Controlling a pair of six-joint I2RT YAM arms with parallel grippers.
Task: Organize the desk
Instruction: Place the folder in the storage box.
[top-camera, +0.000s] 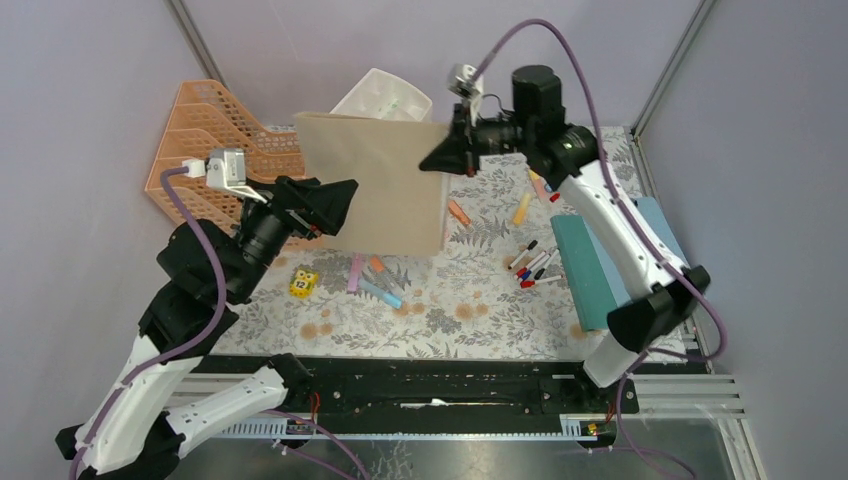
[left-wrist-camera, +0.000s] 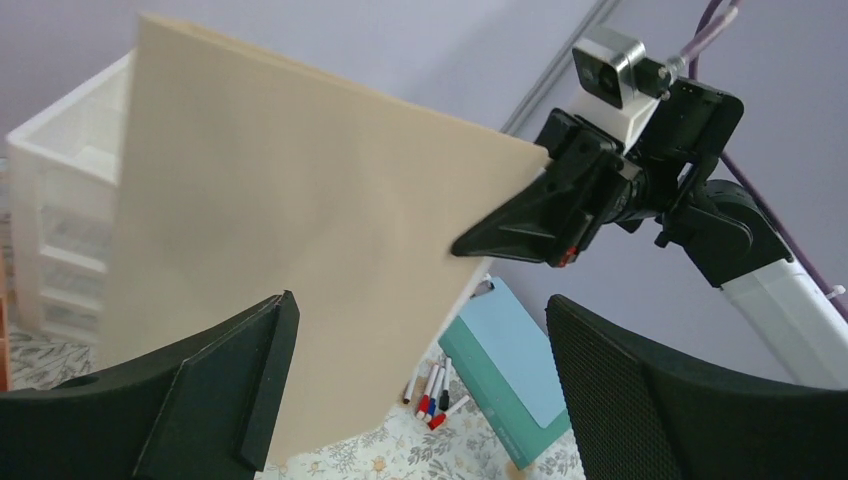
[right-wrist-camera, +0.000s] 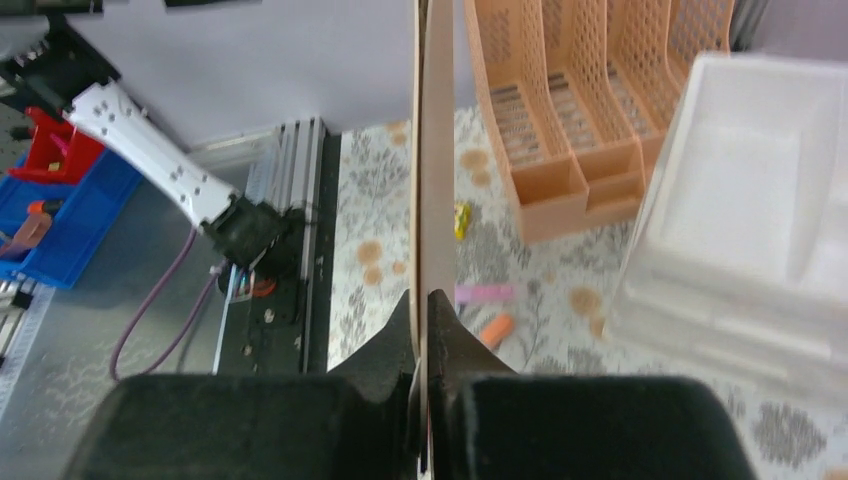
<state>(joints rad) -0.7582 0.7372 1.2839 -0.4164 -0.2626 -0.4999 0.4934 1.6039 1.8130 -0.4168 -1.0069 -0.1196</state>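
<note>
Manila folder (top-camera: 375, 185), pinched in the right gripper (top-camera: 432, 161), is not yet in the rack (top-camera: 200, 130); left gripper (top-camera: 335, 205) gapes empty. Markers (top-camera: 530, 265) right of the rack litter the desk (top-camera: 450, 320).

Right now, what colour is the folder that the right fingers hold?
The folder is plain tan, best seen in the left wrist view.

One folder (top-camera: 375, 185), one file rack (top-camera: 195, 150).
</note>
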